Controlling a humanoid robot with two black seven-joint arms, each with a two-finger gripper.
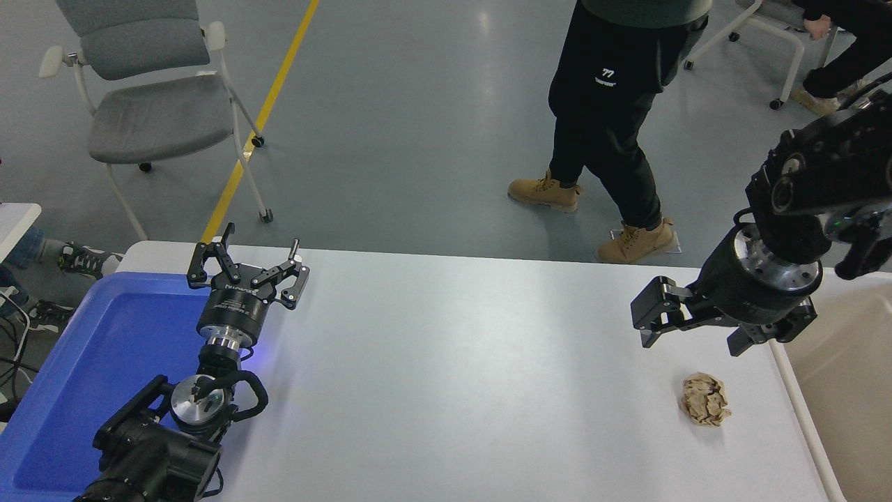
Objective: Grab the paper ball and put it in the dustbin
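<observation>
The tan-brown paper ball (704,399) lies on the white table (453,376) near its right edge. My right gripper (686,331) hangs above the table just behind and slightly left of the ball, not touching it; its fingers are spread and it holds nothing. The beige dustbin (847,390) stands right of the table's edge, cut off by the picture's right side. My left gripper (247,268) is parked at the lower left, open and empty, over the edge of the blue tray.
A bright blue tray (90,362) lies at the table's left end. A person in black trousers and tan boots (613,139) stands on the floor beyond the table. A grey chair (153,104) stands at the far left.
</observation>
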